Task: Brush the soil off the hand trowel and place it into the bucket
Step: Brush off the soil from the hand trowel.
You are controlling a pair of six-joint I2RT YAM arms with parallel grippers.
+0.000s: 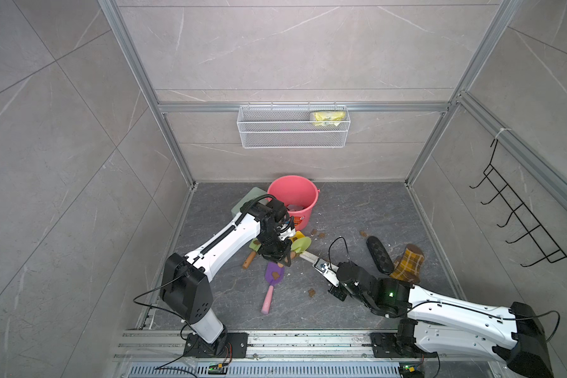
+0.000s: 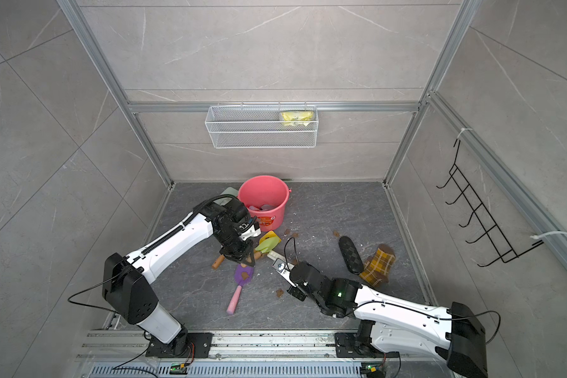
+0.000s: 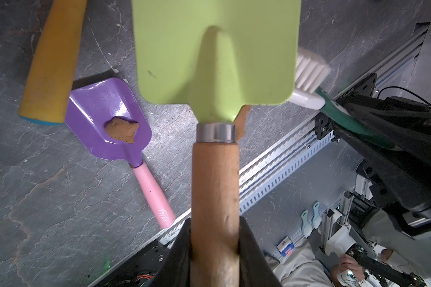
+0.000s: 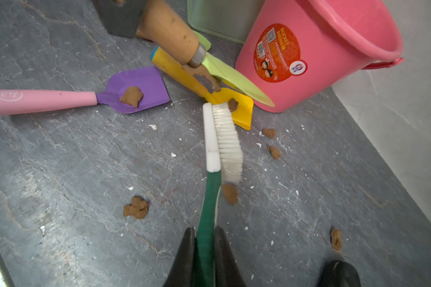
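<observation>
Hand trowel [image 3: 214, 62], clamped by its wooden handle in the left gripper [image 3: 214, 229], hangs just before the bucket [image 4: 321, 74] at the floor's [image 1: 357, 212] back edge, apparently mid-brushing; soil [image 3: 241, 123] clings beneath its neck, so the brush [image 4: 228, 141], clamped in the right gripper [image 4: 204, 238], should sweep there next.

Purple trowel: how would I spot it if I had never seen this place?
Find the pink bucket at the back of the dark floor, then come forward past the green trowel in the left claw. The purple trowel lies flat on the floor there. Only it has a pink handle, and a brown soil lump sits on its blade.
</observation>
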